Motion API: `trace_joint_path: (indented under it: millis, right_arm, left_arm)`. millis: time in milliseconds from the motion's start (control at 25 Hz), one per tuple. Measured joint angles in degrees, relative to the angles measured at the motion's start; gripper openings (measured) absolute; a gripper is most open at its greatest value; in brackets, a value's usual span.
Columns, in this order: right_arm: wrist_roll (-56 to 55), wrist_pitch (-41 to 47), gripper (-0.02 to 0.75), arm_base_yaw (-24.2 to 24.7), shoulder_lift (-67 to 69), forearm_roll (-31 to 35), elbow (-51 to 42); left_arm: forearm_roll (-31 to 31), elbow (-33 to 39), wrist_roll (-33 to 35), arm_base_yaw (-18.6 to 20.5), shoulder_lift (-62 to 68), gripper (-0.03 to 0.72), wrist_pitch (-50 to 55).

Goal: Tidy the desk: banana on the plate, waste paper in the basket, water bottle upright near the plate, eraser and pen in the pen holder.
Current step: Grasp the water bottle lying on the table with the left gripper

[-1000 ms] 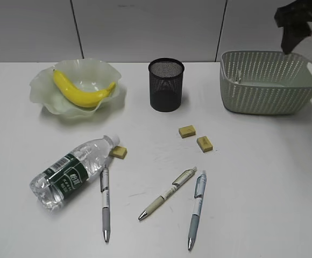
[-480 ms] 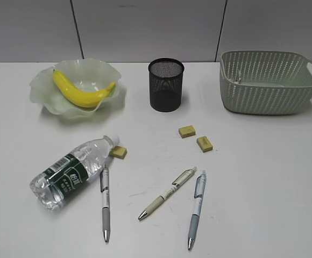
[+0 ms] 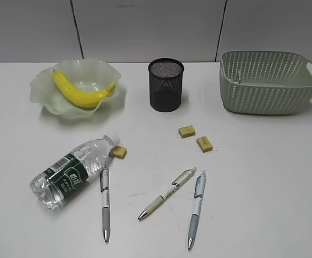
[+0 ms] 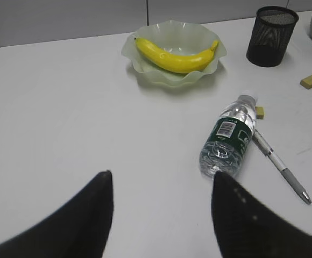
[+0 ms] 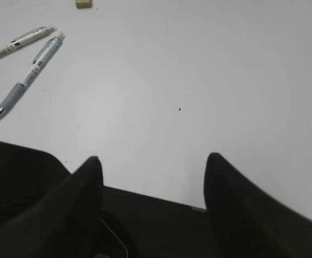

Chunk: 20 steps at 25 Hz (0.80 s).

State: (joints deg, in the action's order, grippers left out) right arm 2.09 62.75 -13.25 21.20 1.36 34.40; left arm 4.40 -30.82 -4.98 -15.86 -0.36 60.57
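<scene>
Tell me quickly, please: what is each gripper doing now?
Left gripper: open, holding nothing, above the bare desk.
Right gripper: open, holding nothing.

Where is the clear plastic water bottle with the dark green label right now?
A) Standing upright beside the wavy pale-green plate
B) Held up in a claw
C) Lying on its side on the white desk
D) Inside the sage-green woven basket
C: the clear plastic water bottle with the dark green label lies flat on the white desk, its white cap pointing toward a small tan eraser.
</scene>
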Motion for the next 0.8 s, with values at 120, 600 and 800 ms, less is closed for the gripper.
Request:
trace_joint_path:
  millis: [120, 600, 800]
  right_arm:
    - [0.11, -0.37, 0.463, 0.0, -7.56, 0.02, -3.33]
    - [0.15, -3.06, 0.459, 0.0, -18.53, 0.02, -5.11]
    - [0.15, -3.06, 0.456, 0.0, -18.53, 0.02, -5.11]
  left_arm:
    - [0.0, 0.0, 0.0, 0.0, 0.0, 0.435, 0.0]
    - [-1.11, -3.89, 3.13, 0.0, 14.17, 0.435, -6.15]
    - [-6.36, -11.32, 3.73, 0.0, 34.57, 0.435, -8.43]
